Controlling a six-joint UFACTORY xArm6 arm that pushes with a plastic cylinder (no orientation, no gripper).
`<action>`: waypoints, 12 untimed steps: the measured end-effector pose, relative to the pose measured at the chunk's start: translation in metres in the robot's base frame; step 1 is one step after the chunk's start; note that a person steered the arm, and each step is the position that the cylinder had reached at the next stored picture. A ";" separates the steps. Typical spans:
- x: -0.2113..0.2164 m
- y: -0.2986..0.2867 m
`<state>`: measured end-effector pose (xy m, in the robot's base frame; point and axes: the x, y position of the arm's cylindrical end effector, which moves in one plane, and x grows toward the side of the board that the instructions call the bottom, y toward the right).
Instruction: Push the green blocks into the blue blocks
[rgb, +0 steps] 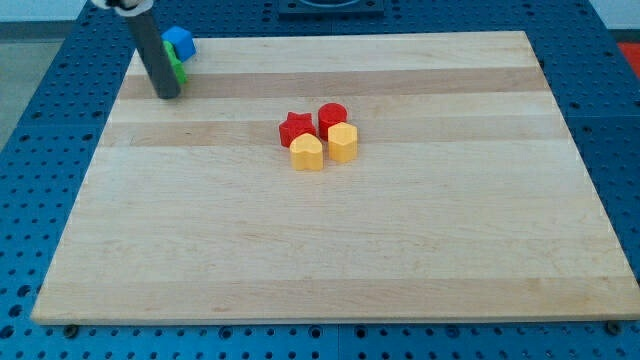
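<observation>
A blue block sits at the board's top left corner. A green block lies just below it, touching it and mostly hidden behind my rod; its shape cannot be made out. My tip rests on the board just below and left of the green block, against it or very close. No other green or blue blocks show.
Near the middle of the wooden board stands a tight cluster: a red star, a red cylinder, a yellow block and a yellow hexagonal block. Blue perforated table surrounds the board.
</observation>
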<state>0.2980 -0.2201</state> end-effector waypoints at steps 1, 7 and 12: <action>-0.008 0.033; -0.015 -0.010; -0.034 0.021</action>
